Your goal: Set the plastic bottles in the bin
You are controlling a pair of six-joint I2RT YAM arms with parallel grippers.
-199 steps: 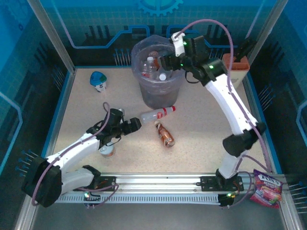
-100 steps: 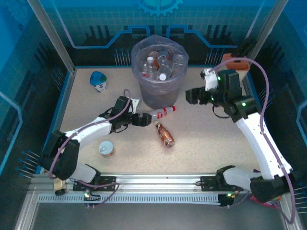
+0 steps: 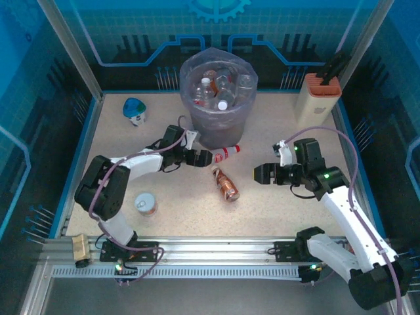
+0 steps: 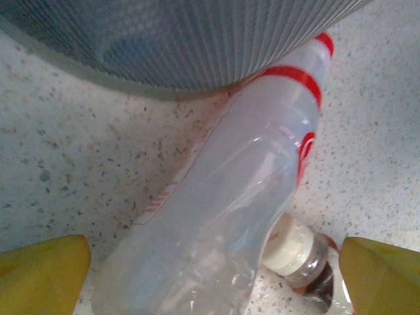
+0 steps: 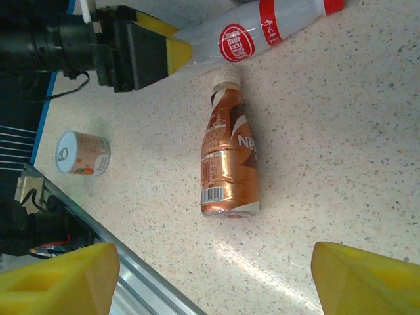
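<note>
Quick count first. Two plastic bottles are lying loose on the tabletop (image 3: 118, 147): one clear bottle (image 3: 220, 155) with a red label and red cap, and one copper-brown bottle (image 3: 226, 184) with a pale cap. More bottles are piled inside the bin (image 3: 197, 128), the grey bucket with the baggy liner at the back. I can make out a few clear ones with red bits, but honestly can't count them cleanly through the plastic. There's also one short tin (image 3: 146, 204) near the left arm, one small white thing with a blue top (image 3: 135, 110) off at the far left, and one beige block with an orange top (image 3: 317, 98) at the far right.

The left fingers (image 4: 42, 275) are spread wide, down at the tabletop, with the fat end of the clear bottle lying between them. There's a clear gap on one side, so it isn't pinched. The bottle's neck end sits right up against the foot of the bin, and the copper-brown bottle's cap is just beside its body.

The right fingers (image 5: 59, 282) are also spread wide and hold nothing. They hang above the tabletop, and the right wrist camera looks down on the copper-brown bottle lying on its side, well apart from the tin.
</note>
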